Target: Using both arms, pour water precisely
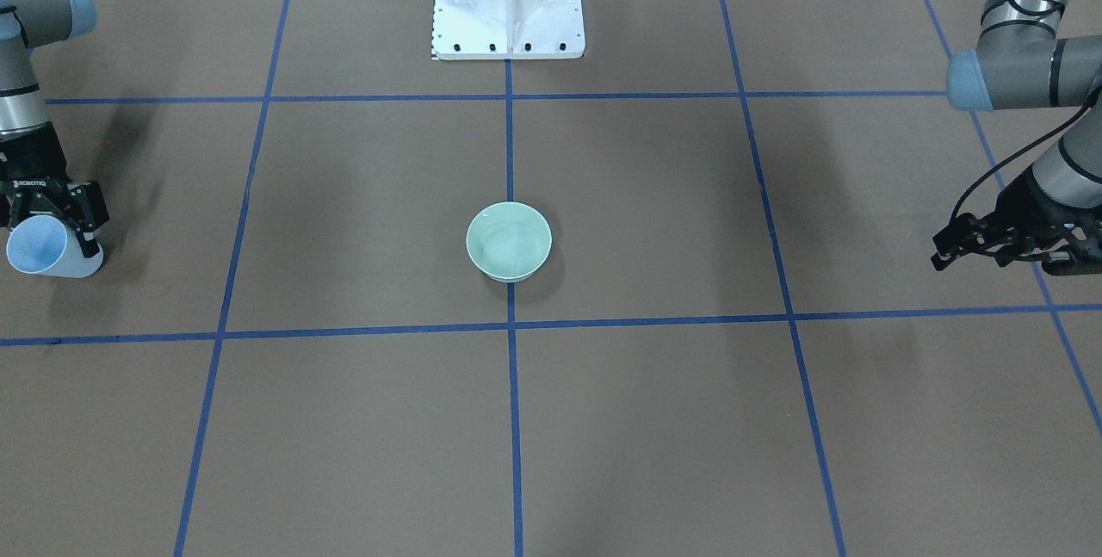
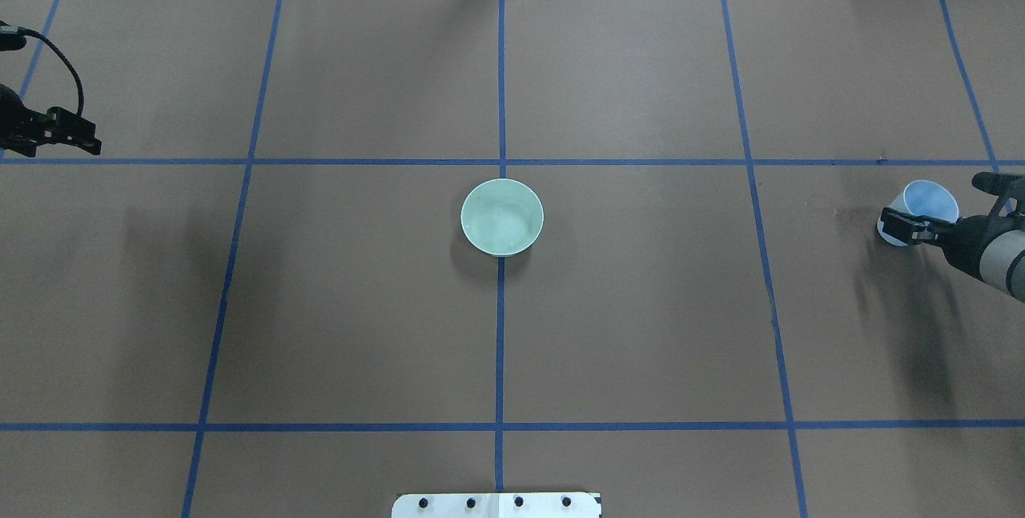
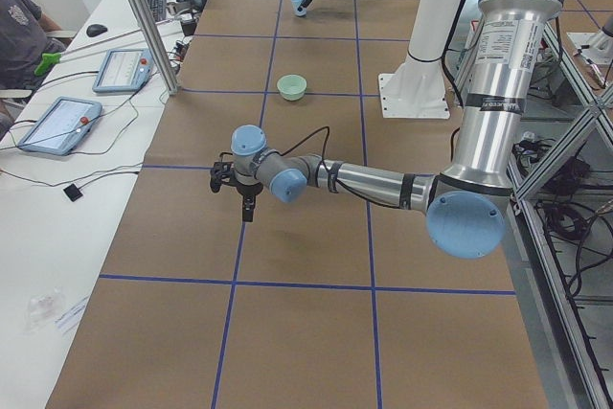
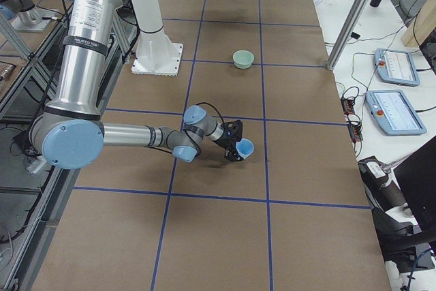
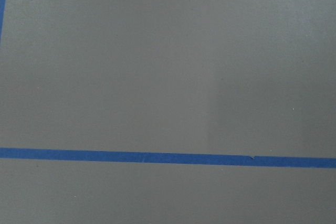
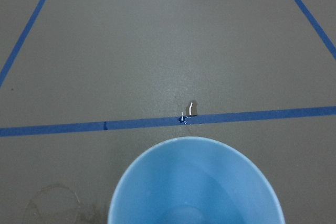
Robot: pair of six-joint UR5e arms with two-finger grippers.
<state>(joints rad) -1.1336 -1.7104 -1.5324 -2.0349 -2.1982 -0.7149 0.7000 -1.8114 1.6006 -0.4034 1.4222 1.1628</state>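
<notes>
A pale green bowl [image 1: 508,240] [image 2: 502,217] stands at the table's centre, on a blue tape line, with a faint gloss inside. My right gripper [image 1: 52,234] [image 2: 933,210] is opening on a light blue cup [image 1: 39,247] [image 2: 929,199] that is tilted, low over the table, far to the bowl's right. The right wrist view shows the cup's open mouth [image 6: 194,182]. A small white glint of water [image 6: 192,108] sits on the tape line beyond it. My left gripper [image 1: 937,251] [image 2: 92,142] is open and empty, far to the bowl's left.
The white bolted pedestal [image 1: 508,6] [image 2: 496,506] stands at the robot's edge of the table. A grid of blue tape [image 2: 500,342] lies on the brown cover. A side table with tablets [image 3: 57,122], a metal post [image 3: 144,16] and a seated person [image 3: 19,26] lie beyond the far edge.
</notes>
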